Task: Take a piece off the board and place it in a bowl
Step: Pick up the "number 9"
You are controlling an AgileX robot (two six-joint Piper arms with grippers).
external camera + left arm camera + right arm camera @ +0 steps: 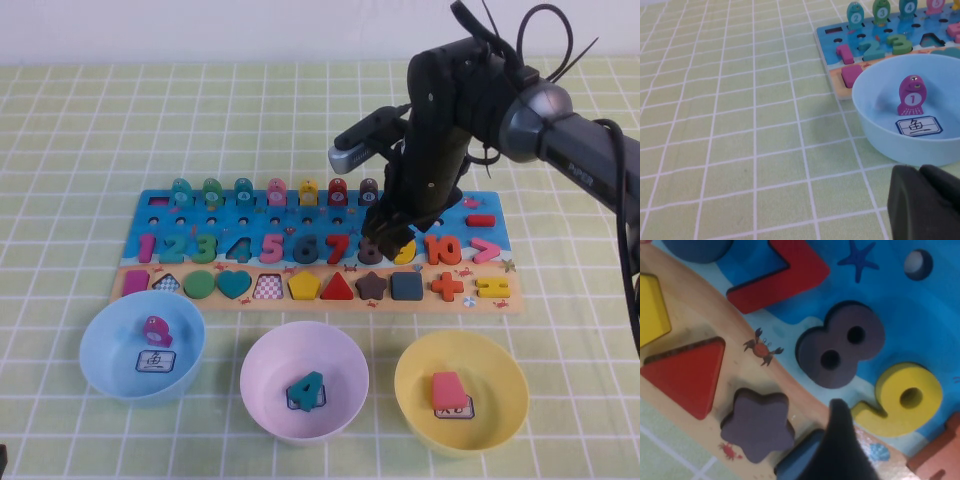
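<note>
The yellow numeral 9 (905,397) lies in its slot on the board (890,300), next to the dark 8 (840,345). In the high view only a sliver of the 9 (406,254) shows under my right gripper (392,244), which hangs low over the board (426,300). One of its fingers (840,440) stands beside the 9 without touching it; the other is out of frame, so the jaws are apart. The pale pink bowl (270,360) stands in front of the board's middle. My left gripper (920,170) is shut and empty, low over the cloth.
The pink bowl holds a teal 4 (306,390). A light blue bowl (100,335) with a purple fish piece stands at the front left and shows in the left wrist view (875,125). A yellow bowl (415,375) with a pink block stands at the front right.
</note>
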